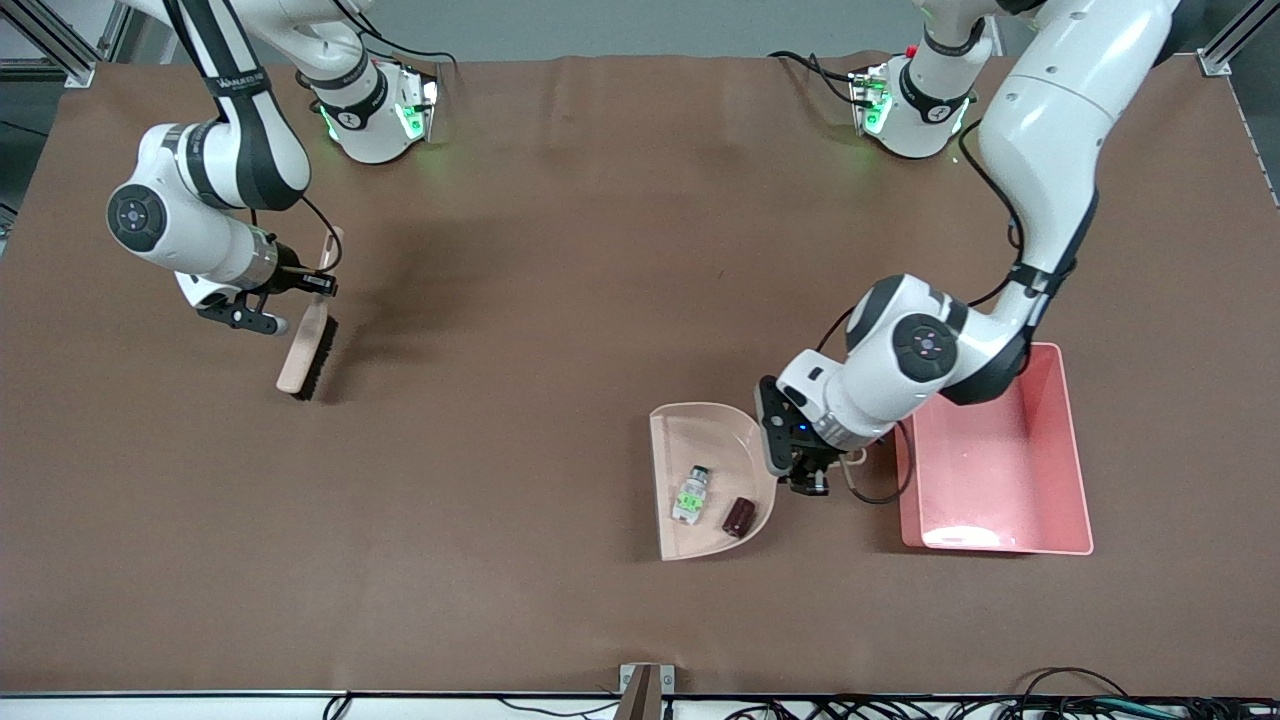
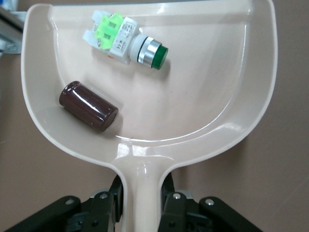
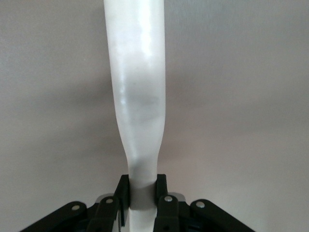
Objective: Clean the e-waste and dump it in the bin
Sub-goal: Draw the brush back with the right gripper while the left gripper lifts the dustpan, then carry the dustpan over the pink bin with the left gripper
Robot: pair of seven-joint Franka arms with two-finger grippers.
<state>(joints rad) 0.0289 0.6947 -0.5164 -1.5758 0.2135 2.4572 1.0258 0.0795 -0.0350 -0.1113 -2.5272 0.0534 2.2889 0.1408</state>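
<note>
Brown tabletop: left gripper (image 1: 812, 487) clamps the dustpan (image 1: 700, 440) handle; right gripper (image 1: 312, 287) clamps the brush (image 1: 305, 350) handle.

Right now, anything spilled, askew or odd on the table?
Nothing stands out. Both e-waste pieces, the white component and the maroon cylinder, lie inside the dustpan, whose handle the left gripper grips, beside the pink bin. The right gripper holds the brush at its own end.
</note>
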